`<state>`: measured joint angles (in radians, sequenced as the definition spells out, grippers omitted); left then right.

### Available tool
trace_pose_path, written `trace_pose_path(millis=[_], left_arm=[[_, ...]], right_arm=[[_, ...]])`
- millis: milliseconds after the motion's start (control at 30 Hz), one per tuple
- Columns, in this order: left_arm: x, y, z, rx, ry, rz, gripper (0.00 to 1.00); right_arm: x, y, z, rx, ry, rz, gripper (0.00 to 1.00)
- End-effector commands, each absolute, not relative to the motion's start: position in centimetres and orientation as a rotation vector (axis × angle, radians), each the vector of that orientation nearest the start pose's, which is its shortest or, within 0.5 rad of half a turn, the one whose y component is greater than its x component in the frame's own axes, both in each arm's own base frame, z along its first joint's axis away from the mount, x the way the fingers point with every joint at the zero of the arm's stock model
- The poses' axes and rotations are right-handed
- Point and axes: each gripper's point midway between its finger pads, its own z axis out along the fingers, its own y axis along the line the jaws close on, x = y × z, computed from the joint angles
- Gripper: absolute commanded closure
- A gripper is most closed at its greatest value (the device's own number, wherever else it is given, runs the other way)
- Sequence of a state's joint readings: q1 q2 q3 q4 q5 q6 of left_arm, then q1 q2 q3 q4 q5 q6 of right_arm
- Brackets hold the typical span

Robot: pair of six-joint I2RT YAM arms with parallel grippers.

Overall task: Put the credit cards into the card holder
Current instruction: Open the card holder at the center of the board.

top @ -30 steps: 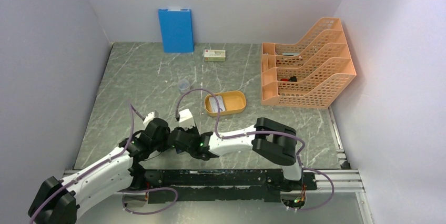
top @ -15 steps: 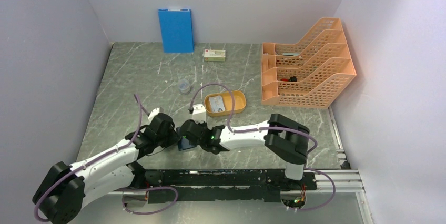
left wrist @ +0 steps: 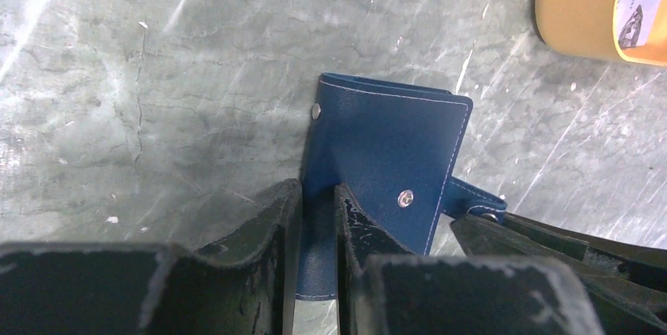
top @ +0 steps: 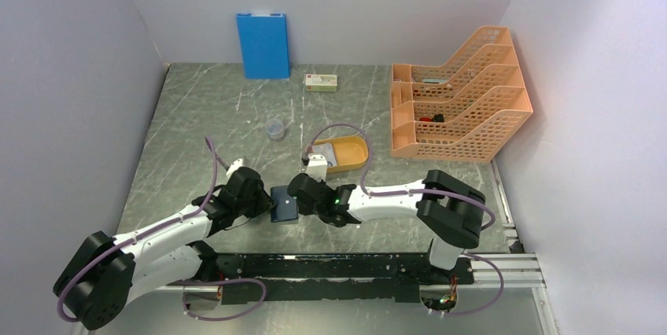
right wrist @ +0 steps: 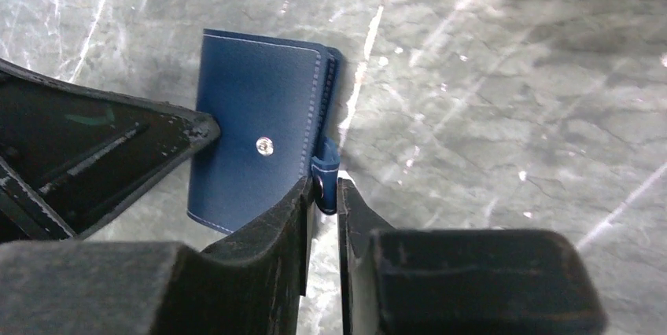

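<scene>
The card holder, a closed navy wallet with a snap stud on its cover, sits between my two grippers low over the table. My left gripper is shut on one edge of the card holder, the cover pinched between its fingertips. My right gripper is shut on the holder's small strap tab at the opposite edge. One of the credit cards lies in the orange tray, partly hidden by the right wrist; the card also shows in the left wrist view.
A blue board leans on the back wall, with a white box with a red label to its right. An orange file rack fills the right side. A small clear cup stands left of the tray.
Both arms have shifted slightly right, with the card holder now in fuller view between them. My right gripper has closed on the strap tab.
</scene>
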<state>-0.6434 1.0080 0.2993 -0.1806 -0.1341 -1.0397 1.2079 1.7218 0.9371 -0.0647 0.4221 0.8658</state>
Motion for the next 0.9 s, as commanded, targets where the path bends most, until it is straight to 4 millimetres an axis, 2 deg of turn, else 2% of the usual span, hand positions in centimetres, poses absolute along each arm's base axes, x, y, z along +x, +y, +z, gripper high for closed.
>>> trace_pose_path(millis=[0,133,267,633,867], left_arm=[[14.8,-12.5,-2.7,-0.504,2.654,-0.344,0.95],[14.9,-12.5,-2.5,-0.492,2.649,-0.347,0.95],[14.9,-12.6,-2.3,-0.484,2.649,-0.354,0.95],[14.9,-12.8,-1.9,-0.475,2.639,-0.380,0.95],[14.8,-12.8,-2.0,-0.477,2.641,-0.389,0.95]], right_arm=[[19.4,36.4,5.3,-0.133,2.372,0.578,0.75],[19.9,35.4,5.3,-0.122,2.372,0.591,0.61],[19.9,35.9,5.7,-0.157,2.361,0.639,0.49],[19.9,38.3,4.8,-0.207,2.399,0.685,0.45],[19.8,39.1,5.4,-0.273,2.365,0.648,0.32]])
